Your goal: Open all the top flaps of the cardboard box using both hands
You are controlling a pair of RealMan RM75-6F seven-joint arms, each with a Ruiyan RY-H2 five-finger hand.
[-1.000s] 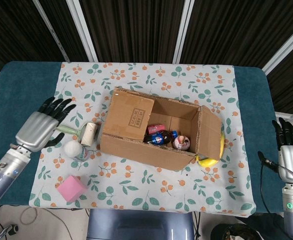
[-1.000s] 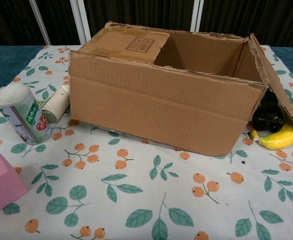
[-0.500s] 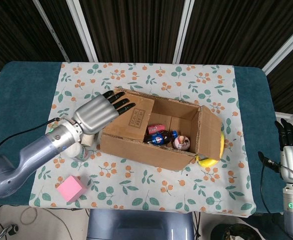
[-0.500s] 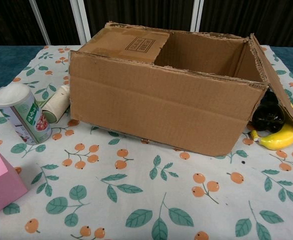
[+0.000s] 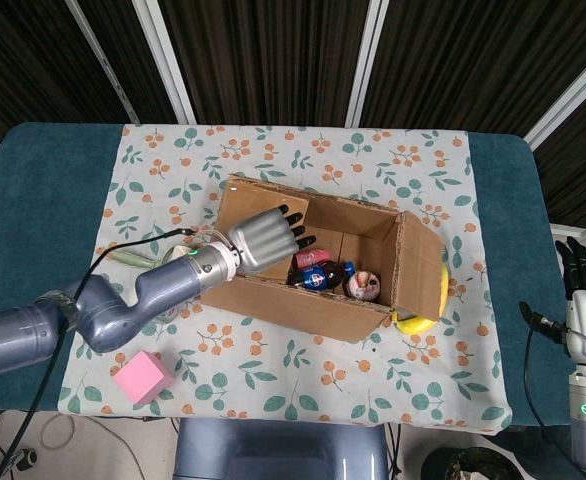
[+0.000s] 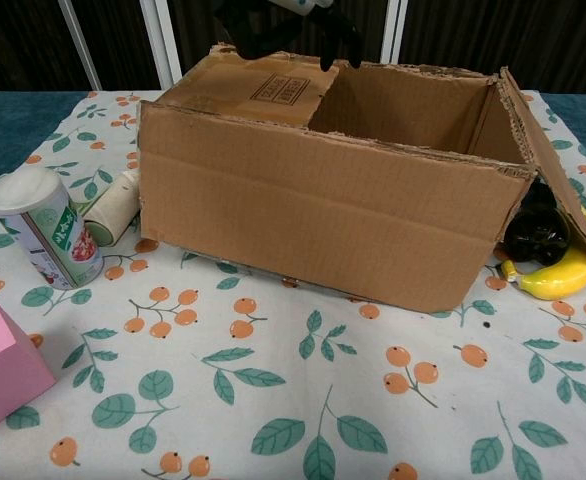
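Left hand: my left hand (image 5: 268, 240) hovers over the 1 flap still folded across the box top, fingers spread with gaps between them, holding nothing. In the chest view only its dark fingertips (image 6: 273, 30) show above the back rim; I cannot tell whether they touch the cardboard.

Right hand: my right hand (image 5: 585, 300) waits off the right edge of the table, fingers apart, with nothing in it, well apart from the box.

Cardboard box: the cardboard box (image 6: 323, 210) sits near the middle of the table, slightly skewed. Its left flap (image 5: 263, 232) lies flat over the opening; the right flap (image 5: 420, 265) is folded outward. A cola bottle (image 5: 323, 275) and a pink cylinder and a round pink-and-white tub lie inside.

Risk 1: I judge that hooking the flap's free edge from above could push it further in, because the fingers arrive flat and not under the edge.

Risk 2: pulling with 1 hand could drag the light box toward the can (image 6: 41, 228) and roll (image 6: 113, 207) at its left, since the right hand is not bracing.

Risk 3: the banana (image 6: 558, 278) beside the right flap could get nudged.

Surface: a table (image 5: 53, 190) in teal, covered by a cloth (image 5: 303, 385) printed with leaves and oranges; a pink block (image 5: 141, 377) lies near the front left corner.

Room: dark curtains (image 5: 273, 60) with pale struts behind.
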